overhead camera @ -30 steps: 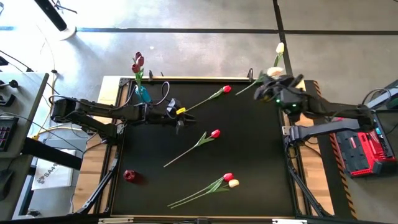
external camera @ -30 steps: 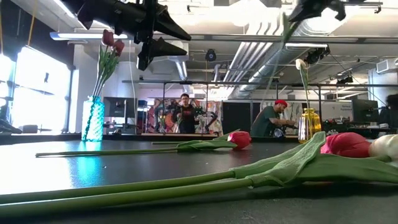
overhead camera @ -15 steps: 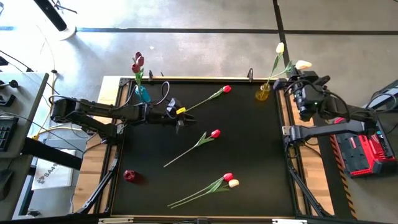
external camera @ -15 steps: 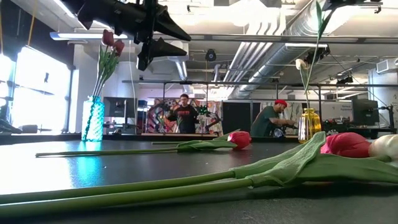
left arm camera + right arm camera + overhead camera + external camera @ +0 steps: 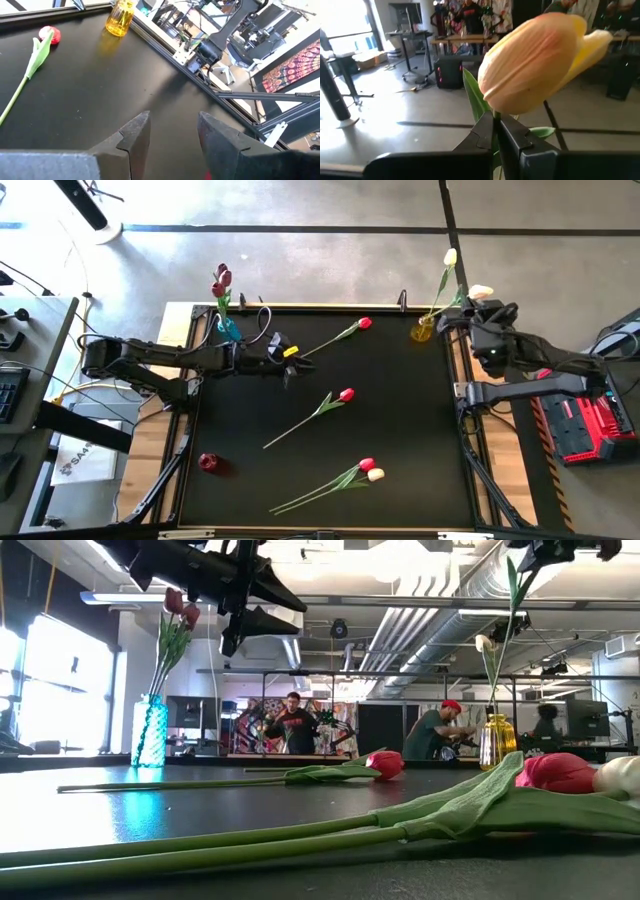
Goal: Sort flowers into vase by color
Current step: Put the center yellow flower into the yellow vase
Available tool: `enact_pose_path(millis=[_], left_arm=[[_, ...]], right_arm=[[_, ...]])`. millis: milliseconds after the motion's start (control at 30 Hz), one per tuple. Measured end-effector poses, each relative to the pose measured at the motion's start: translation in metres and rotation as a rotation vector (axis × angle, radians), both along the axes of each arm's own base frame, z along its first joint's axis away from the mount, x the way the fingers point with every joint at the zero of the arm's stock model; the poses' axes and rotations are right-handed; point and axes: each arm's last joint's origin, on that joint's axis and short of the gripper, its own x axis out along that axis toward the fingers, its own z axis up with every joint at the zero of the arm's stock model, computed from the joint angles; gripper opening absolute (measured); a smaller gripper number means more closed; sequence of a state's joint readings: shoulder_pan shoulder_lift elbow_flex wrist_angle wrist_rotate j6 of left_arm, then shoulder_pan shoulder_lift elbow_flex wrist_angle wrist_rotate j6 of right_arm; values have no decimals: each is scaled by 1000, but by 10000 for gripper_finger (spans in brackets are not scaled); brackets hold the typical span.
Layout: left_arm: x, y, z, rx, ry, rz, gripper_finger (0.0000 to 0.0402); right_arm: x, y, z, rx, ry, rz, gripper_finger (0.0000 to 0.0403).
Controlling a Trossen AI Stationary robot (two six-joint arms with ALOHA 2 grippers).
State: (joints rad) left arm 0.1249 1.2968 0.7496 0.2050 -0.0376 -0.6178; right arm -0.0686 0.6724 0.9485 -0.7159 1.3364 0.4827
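Note:
My right gripper (image 5: 474,304) is off the table's far right corner, shut on a cream tulip whose head (image 5: 535,65) stands just above the fingers. Beside it stands a yellow vase (image 5: 423,330) holding another cream tulip (image 5: 450,257). A blue vase (image 5: 229,330) at the far left holds dark red tulips (image 5: 220,280). Two red tulips (image 5: 364,323) (image 5: 346,394) lie on the black table, and a red and cream pair (image 5: 371,470) lies near the front. My left gripper (image 5: 290,365) hovers open over the far left part, with nothing between its fingers (image 5: 135,135). My right gripper pinches the cream tulip's stem (image 5: 495,116) between its two fingers, right below the head. The fingers come nearly level and lie across the stem. The stem (image 5: 511,610) hangs below them, lifted off the table, slanting toward the yellow vase; whether its lower end is inside I cannot tell.
A small dark red object (image 5: 208,463) lies near the table's left front edge. Metal rails frame the table (image 5: 300,307). People show in the room beyond the table (image 5: 292,725). The middle of the black surface between the lying tulips is bare.
My right gripper has carried the cream tulip from over the yellow vase toward the table's right edge and turned its wrist. The stem, slanted before, now hangs nearly upright by the vase, with the head up.

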Motion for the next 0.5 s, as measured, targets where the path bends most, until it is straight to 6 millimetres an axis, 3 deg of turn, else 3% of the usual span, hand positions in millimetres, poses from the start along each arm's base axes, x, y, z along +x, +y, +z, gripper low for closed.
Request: enact_pose_path(millis=[233,500], left_arm=[[0,0,0,1,0,3,152],[0,0,0,-6,-1,14,152]], right_arm=[[-9,-11,-16,137,29,-23,0],[-3,-18,-9,185,-14,93,0]])
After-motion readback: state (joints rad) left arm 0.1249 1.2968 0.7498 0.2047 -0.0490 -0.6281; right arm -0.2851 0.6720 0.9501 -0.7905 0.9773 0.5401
